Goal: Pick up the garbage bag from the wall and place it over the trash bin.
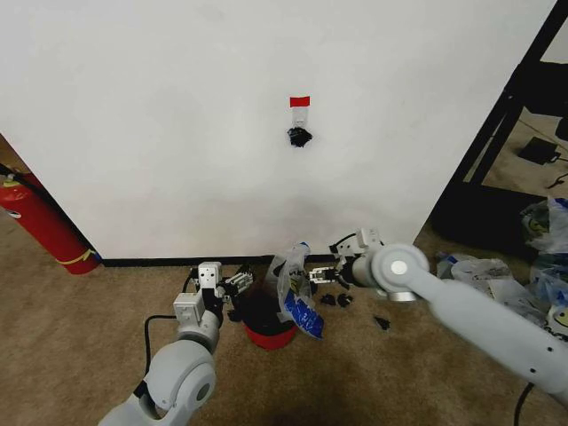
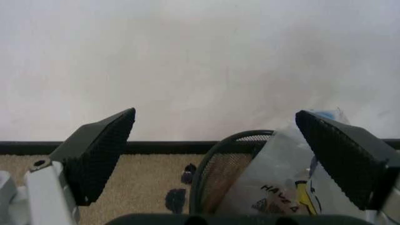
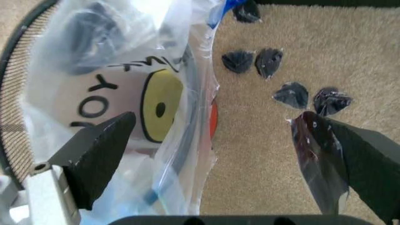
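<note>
Low in the middle of the head view, the garbage bag (image 1: 297, 297) is off the wall (image 1: 177, 133) and draped at the trash bin (image 1: 266, 321) — it hangs over the bin's right rim, blue-printed end trailing down the outside toward the carpet. The hook, with a black clump hanging on it, sits under its strip of red tape (image 1: 300, 102) up at centre.

The right gripper (image 1: 312, 273) is just right of the bag, at rim height. In the right wrist view its jaws stand wide apart with nothing between them; one pad (image 3: 93, 152) lies over the bag just left of its yellow smiley face (image 3: 161, 105), the other over the carpet.

The left gripper (image 1: 236, 284) is at the bin's left rim. Its wrist view shows the jaws wide open too, empty, with the mesh rim (image 2: 234, 140) and the bag's printed side low in the frame.

So I judge this the fitting step — the bag is at the bin but looks bunched on one side, not spread across the mouth. The next move seems to call for pinching a free edge of that thin plastic and drawing it across to the left rim without tipping the light bin.
</note>
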